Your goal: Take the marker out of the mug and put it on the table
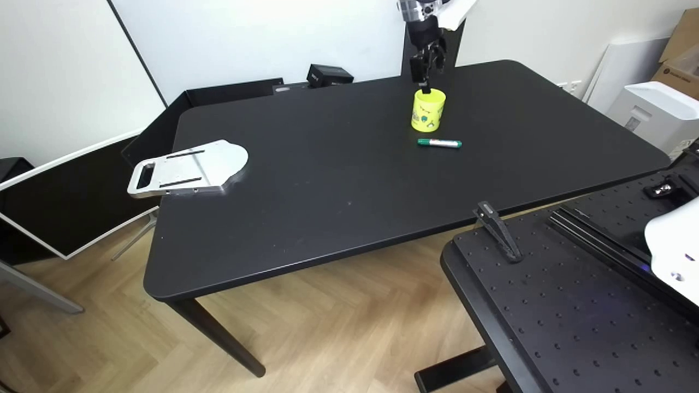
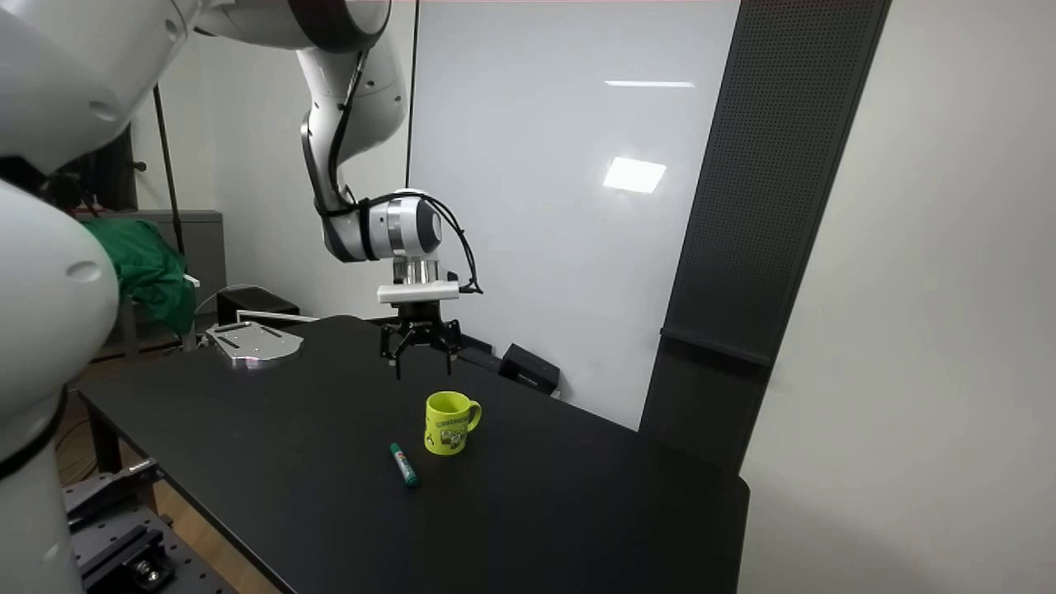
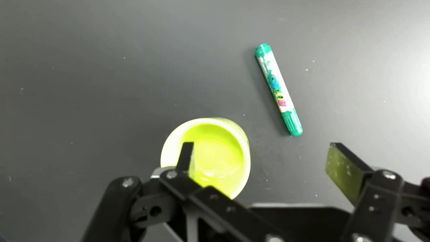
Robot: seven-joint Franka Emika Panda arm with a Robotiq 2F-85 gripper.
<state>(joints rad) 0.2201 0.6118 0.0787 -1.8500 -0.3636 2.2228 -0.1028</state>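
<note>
Wrist view, looking down, shows me the marker (image 3: pixel 278 89), green at both ends with a white middle, lying flat on the black table (image 3: pixel 100 84), near the mug (image 3: pixel 218 151) with a gap between them. The gripper (image 3: pixel 263 153) hangs overhead with its two fingers (image 3: pixel 346 174) spread well apart, one of them overlapping the mug as seen from this angle. In an exterior view I see the mug standing upright with its handle (image 2: pixel 478 412) out to one side, and the robot arm (image 2: pixel 375 107) stretched above the table. Both exterior views also show a flat silver plate (image 1: pixel 199 164) lying at the table's edge, well apart from the mug, and a black box (image 2: pixel 530 369) just past another edge.
</note>
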